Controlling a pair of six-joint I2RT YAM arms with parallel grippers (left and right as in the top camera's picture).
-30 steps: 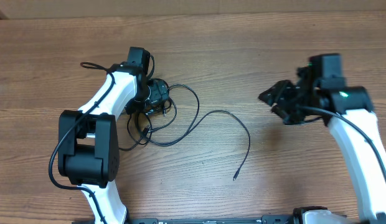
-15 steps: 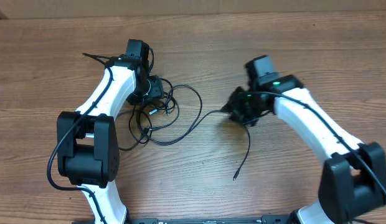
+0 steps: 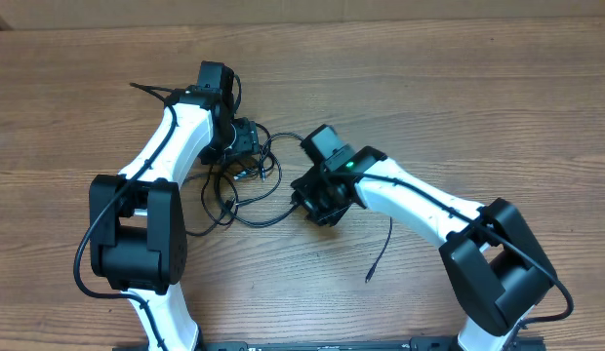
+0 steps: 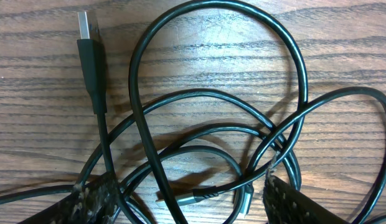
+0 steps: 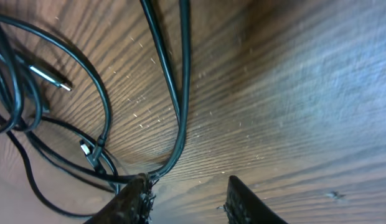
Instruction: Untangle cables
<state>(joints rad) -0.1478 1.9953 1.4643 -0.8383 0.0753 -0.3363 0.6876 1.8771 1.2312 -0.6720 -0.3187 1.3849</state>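
Note:
The cables (image 3: 234, 185) lie as a tangle of thin black loops on the wooden table, with one loose tail (image 3: 378, 261) trailing to the right. My left gripper (image 3: 246, 146) hovers over the tangle's top. In the left wrist view it (image 4: 193, 208) is open, astride crossing cables (image 4: 140, 124), a small plug (image 4: 196, 196) between its fingers and a USB plug (image 4: 88, 43) beyond. My right gripper (image 3: 317, 200) sits at the tangle's right edge. In the right wrist view it (image 5: 188, 202) is open over bare wood, and a cable (image 5: 184, 74) bends against its left fingertip (image 5: 132, 202).
The table is plain wood grain on all sides. A thick black wire (image 3: 146, 90) from the left arm sticks out at the back left. My right arm (image 3: 420, 200) stretches across the table's middle from the front right.
My right arm has swept left from the table's right side to the edge of the tangle, covering the long cable arc. The left arm has barely moved.

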